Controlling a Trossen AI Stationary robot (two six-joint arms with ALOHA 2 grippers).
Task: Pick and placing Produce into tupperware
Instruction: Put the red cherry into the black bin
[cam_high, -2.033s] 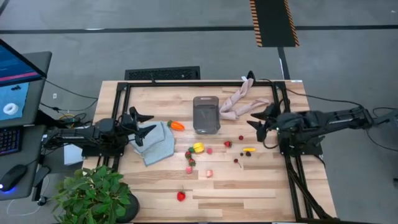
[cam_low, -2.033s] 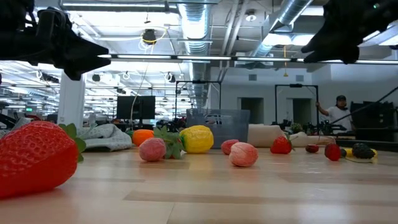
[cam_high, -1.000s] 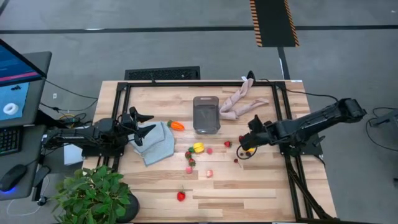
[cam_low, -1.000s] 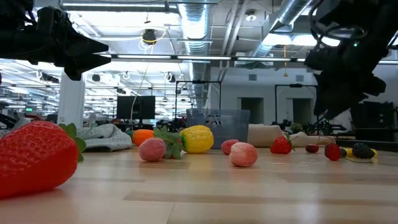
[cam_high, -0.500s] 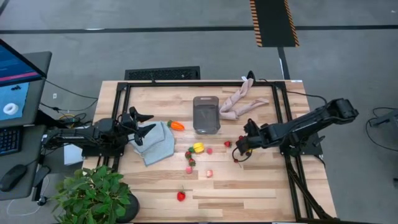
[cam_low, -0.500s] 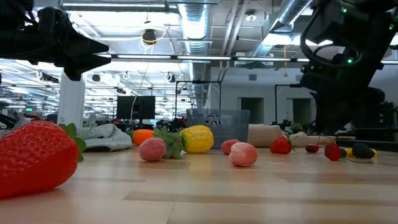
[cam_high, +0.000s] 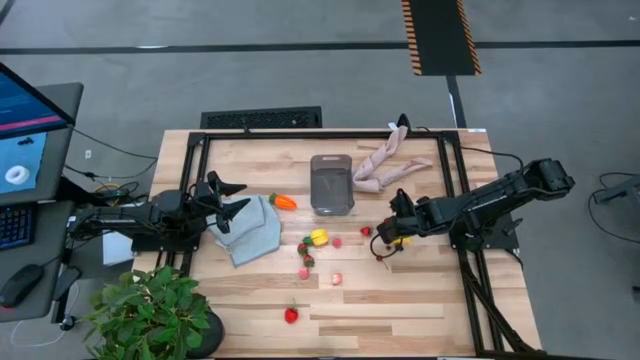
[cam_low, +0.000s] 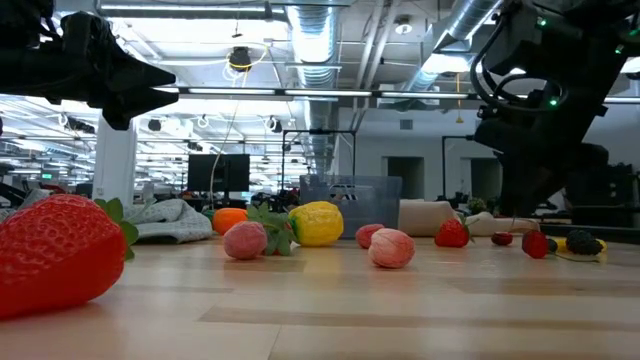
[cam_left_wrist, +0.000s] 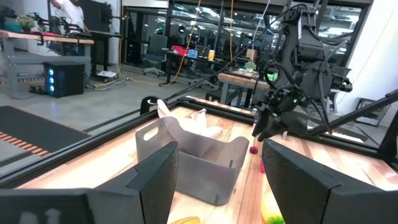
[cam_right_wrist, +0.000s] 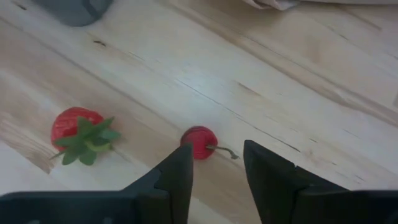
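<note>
Right gripper (cam_right_wrist: 214, 171) stands spread just above the cherry (cam_right_wrist: 197, 142); we risk it rolling away if one finger touches first.

text: none legible | labels: none | brands: none | numbers: none

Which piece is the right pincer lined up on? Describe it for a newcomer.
Start at the clear tupperware mid-table and go toward the right arm. Just ahead of the right pincer lies a small round red cherry with a thin stem, unlike the leafy-topped strawberry beside it.
</note>
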